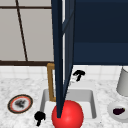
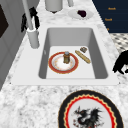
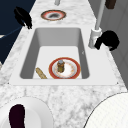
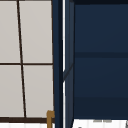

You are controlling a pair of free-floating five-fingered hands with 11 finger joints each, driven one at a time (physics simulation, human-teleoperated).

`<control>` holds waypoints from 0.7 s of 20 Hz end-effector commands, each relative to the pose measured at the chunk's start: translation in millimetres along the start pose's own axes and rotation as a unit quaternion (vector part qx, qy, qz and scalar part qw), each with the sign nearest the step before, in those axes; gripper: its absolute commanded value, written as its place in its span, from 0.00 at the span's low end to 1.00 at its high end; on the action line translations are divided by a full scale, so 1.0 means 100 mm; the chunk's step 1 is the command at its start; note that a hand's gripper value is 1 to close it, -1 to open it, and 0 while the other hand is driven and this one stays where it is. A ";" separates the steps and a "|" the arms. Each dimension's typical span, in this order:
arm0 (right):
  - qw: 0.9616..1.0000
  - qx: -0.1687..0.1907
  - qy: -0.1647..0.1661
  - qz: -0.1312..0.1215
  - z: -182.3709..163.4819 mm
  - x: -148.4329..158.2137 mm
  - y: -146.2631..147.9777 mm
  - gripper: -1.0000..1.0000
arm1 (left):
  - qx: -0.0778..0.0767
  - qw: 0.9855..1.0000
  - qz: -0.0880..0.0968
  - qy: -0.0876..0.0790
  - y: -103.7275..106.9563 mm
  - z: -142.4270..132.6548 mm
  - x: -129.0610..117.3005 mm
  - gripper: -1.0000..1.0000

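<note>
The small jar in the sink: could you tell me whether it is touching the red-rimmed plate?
Touching. In the left side view the jar stands upright on the middle of the red-rimmed plate; the right side view agrees.

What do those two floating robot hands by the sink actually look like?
Both the left hand and the right hand are plain matt black, shaped like human hands with fingers and a thumb. No arm, wrist, sleeve or cable joins them; each floats by itself. No markings, seams or other colours are visible.
</note>
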 end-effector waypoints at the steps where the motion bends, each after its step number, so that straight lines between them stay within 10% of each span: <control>1: 0.999 0.033 0.012 -0.017 -0.30 -0.09 0.00 1.00 | 0.000 1.000 0.000 0.000 0.00 0.00 0.00 0.50; 5: 0.996 0.084 -0.042 -0.011 -0.36 0.02 -0.10 1.00 | 0.000 1.000 0.000 0.000 0.00 0.00 0.00 0.50; 14: 0.982 0.189 0.000 -0.001 -0.64 0.11 -0.12 1.00 | 0.000 1.000 0.000 0.000 0.00 0.00 0.00 0.50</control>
